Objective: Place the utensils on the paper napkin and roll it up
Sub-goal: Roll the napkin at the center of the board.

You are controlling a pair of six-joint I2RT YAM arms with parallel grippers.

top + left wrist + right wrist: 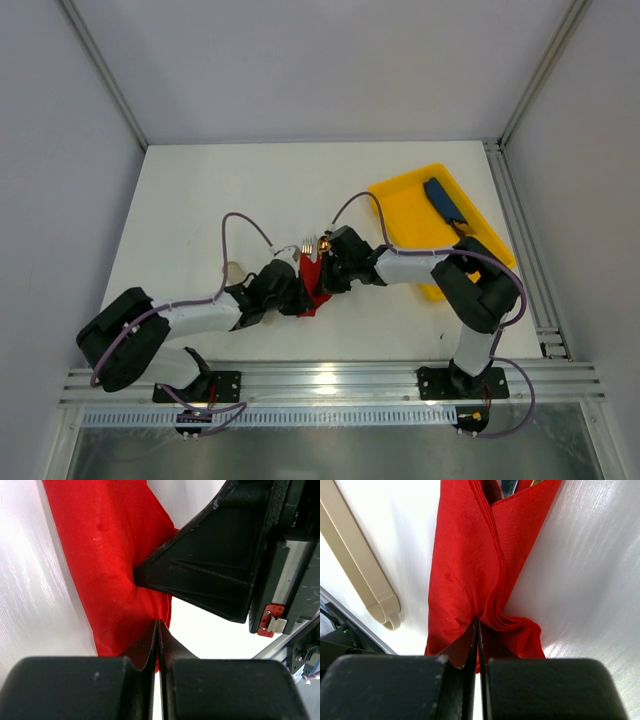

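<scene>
Left gripper [158, 626]: fingers pressed together, pinching the near edge of the paper napkin [110, 555].
Right gripper [477, 624]: also closed, pinching a bunched fold of the same napkin, close against the left gripper.
Paper napkin: red, folded lengthwise, at the middle of the white tabletop [200, 200].
Utensils [309, 245]: shiny heads poke out of the napkin's far end.
Beige sleeve [355, 560]: flat on the tabletop, just beside the napkin.
Yellow tray [405, 225]: far right, holding a dark-blue oblong [445, 200].
</scene>
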